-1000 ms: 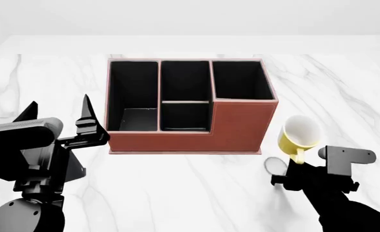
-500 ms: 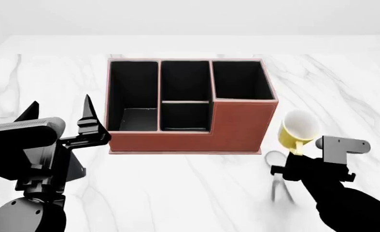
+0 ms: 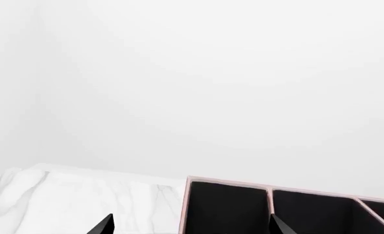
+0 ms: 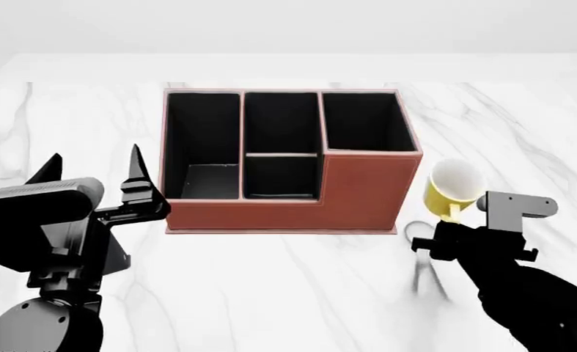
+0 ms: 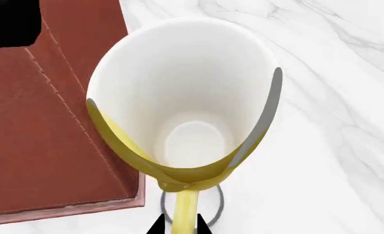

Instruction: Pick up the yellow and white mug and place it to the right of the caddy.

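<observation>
White marble table [image 4: 288, 293] against a blank white background; on it, caddy [image 4: 357, 194], four black-lined compartments, all showing only bare lining; mug [image 4: 451, 189] just right of caddy, pinched by its handle in right gripper [image 4: 451, 220], tilted, white interior bare, mouth facing the right wrist camera; contact between mug and table not discernible; left gripper [image 4: 92, 170] spread, holding nothing, raised left of caddy, fingertips pointing up; in left wrist view, only caddy's rear compartments [image 3: 296, 209] and two fingertips [image 3: 104, 225] visible.
</observation>
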Available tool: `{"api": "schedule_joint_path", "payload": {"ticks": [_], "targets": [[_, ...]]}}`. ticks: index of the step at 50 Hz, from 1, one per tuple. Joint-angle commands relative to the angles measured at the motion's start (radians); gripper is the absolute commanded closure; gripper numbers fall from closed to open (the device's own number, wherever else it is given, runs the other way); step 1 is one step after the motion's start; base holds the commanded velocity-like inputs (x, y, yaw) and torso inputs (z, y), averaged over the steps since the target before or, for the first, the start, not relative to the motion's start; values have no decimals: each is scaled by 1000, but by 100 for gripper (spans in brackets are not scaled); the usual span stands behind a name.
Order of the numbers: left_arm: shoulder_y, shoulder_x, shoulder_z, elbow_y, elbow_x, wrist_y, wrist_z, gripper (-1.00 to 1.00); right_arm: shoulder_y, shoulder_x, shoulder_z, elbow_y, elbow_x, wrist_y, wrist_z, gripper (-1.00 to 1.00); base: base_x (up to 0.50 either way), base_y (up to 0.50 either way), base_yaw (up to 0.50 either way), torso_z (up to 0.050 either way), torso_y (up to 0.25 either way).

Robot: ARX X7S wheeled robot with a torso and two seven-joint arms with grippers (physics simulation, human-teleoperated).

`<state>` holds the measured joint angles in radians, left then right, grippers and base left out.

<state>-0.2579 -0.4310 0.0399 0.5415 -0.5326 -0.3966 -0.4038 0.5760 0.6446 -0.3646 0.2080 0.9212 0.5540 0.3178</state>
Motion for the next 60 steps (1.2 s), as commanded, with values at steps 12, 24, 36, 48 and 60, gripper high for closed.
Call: {"api": "schedule_joint_path", "payload": {"ticks": [12,24,36,48,60], "targets": [[-15,5,30,-40,31,14,2,-100,119,-49,-49,170,-88,-16,-90,100,0,0,0,0,1],[-18,6,40,-59,46,25,2,-100,178,-90,-73,292,-126,-46,-138,100,0,0,0,0,1],[-21,5,43,-65,47,24,-2,-100,226,-124,-86,401,-155,-76,-170,100,0,0,0,0,0],[-24,5,47,-77,49,31,1,-100,255,-152,-94,506,-179,-113,-201,100,0,0,0,0,1],[-25,4,48,-82,48,33,-2,-100,306,-200,-114,665,-217,-165,-251,100,0,0,0,0,1]]}}
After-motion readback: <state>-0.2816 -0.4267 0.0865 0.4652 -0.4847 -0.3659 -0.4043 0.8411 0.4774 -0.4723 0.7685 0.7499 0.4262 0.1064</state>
